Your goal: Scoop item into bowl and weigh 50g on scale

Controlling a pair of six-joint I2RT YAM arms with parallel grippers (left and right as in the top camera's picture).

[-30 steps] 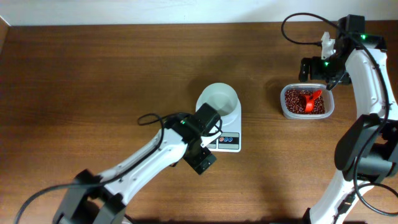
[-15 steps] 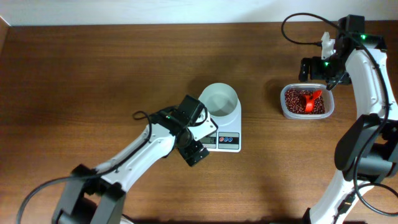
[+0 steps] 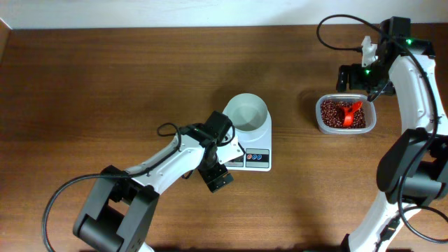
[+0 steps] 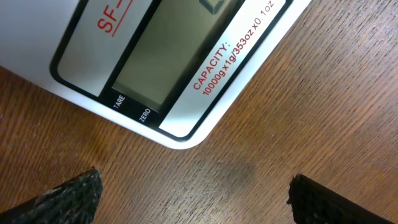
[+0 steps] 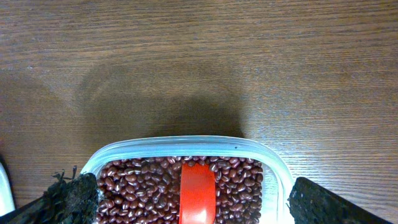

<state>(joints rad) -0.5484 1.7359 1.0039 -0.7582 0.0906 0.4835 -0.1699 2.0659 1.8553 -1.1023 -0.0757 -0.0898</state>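
A robot test bench is shown, most likely in a lab, though little of the room beyond the table (image 3: 105,84) can be seen. A left arm (image 3: 171,164) and a right arm (image 3: 414,77), both white, are mounted at the dark wood-grain top, and black cables (image 3: 336,19) are looped along them. A pale wall (image 3: 175,12) is seen at the far edge. Kitchen goods are laid out like test props: a digital scale (image 3: 256,159), a white bowl (image 3: 246,112), and a clear tub (image 3: 318,120) of beans (image 3: 332,115) with a red scoop (image 3: 348,111).

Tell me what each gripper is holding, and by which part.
Nothing. The left gripper is open by the scale; the right gripper is open above the beans and red scoop.
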